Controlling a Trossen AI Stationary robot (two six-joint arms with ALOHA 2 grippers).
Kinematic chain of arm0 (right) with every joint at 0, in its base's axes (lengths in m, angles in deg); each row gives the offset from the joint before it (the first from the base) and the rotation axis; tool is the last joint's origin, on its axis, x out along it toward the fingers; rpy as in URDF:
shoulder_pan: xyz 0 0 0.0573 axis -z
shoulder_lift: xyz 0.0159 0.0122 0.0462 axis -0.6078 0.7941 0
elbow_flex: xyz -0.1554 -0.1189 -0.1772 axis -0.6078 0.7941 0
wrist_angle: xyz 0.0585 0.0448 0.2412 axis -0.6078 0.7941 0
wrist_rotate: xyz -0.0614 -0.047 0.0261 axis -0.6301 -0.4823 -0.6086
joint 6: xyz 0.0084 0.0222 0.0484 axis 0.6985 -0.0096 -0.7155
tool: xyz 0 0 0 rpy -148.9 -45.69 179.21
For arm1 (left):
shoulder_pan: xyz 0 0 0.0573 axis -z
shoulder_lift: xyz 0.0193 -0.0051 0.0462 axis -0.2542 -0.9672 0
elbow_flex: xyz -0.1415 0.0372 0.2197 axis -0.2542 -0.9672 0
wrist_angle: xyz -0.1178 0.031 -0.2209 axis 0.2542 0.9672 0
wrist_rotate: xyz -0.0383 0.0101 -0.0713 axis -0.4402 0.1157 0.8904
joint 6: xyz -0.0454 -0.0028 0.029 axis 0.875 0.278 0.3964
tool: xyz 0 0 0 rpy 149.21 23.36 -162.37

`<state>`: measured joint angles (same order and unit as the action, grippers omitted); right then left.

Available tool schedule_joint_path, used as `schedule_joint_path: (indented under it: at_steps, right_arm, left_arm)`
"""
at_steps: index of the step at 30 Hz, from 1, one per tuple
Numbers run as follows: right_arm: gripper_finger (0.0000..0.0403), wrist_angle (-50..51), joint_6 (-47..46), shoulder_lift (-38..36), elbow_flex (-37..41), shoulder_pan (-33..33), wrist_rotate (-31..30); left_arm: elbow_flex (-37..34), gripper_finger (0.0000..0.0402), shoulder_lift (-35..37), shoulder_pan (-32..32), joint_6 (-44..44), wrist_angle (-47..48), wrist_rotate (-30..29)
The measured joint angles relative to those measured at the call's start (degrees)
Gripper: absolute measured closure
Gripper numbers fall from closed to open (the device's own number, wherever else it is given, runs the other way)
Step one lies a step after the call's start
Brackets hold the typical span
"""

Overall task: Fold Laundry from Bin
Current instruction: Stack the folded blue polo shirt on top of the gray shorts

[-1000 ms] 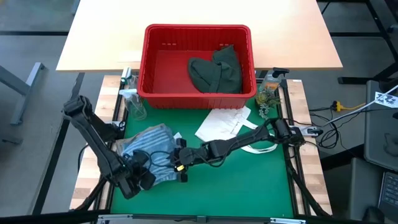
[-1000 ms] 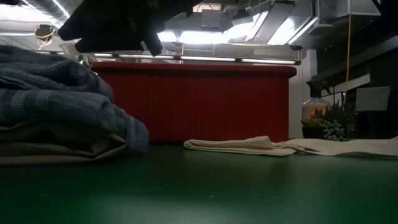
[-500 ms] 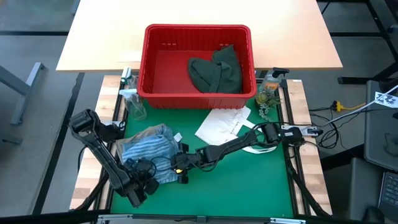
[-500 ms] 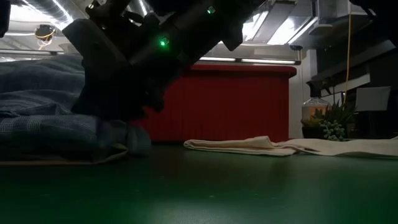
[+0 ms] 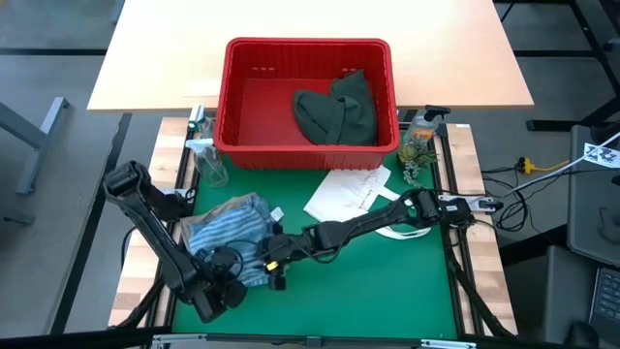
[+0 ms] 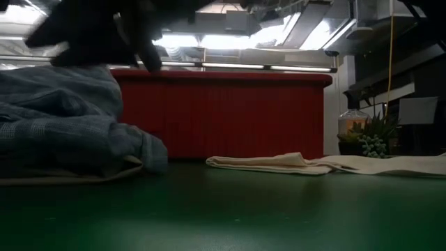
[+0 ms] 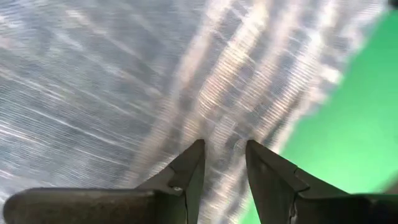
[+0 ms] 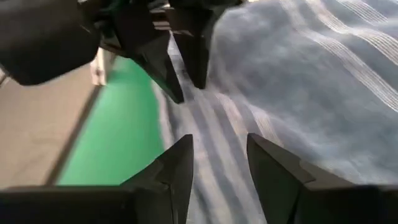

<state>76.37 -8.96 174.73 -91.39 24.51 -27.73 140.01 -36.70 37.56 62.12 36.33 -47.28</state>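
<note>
Blue-white striped shirt (image 5: 231, 233) bunched at about 8 o'clock on the green surface (image 5: 378, 291), lying over a tan garment (image 6: 66, 174) seen only as a pale edge beneath it. Dark green garment (image 5: 337, 111) left in the red bin (image 5: 308, 48) at 12 o'clock. White tote bag (image 5: 347, 194) flat at about 2 o'clock, near the surface's middle.

Left pincer (image 7: 225, 163) at the shirt's 6 o'clock edge, fingers a little apart, empty, tips just over the stripes. Right pincer (image 8: 219, 163) reaching across from 3 o'clock to the same edge, likewise spread with nothing between its fingers.

Likely risks: both pincers crowded together over one hem, so a collision on closing; a bite taking several layers, or the tan garment too, spoiling the fold.

Right wrist view: shows the other arm's fingertips just beyond, closeness hidden from above. Low view: reveals the stacked layers and tan garment, but neither pincer clearly. High view: alone gives the bin's contents
</note>
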Motion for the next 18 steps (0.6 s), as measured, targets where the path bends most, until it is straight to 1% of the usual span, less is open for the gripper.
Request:
schedule_joint_path:
  at_steps: [3,10,14,18]
  right_arm:
    - [0.0253,1.15,0.00,0.00,-2.17,-1.03,1.86]
    - [0.0253,2.06,3.50,0.46,-2.77,-3.79,1.58]
    - [0.0253,5.08,5.00,1.98,-2.77,-3.92,-2.19]
    - [0.0253,5.98,5.07,3.51,-2.75,-3.90,-8.26]
  left_arm:
    - [1.34,0.0290,1.04,0.46,-1.10,-1.50,-0.18]
    - [2.16,0.0290,1.06,2.52,-1.07,-5.31,-0.28]
    - [2.16,0.0290,1.06,4.08,-1.03,-5.79,-0.40]
    - [2.14,0.0290,1.06,5.30,0.55,-5.80,-0.44]
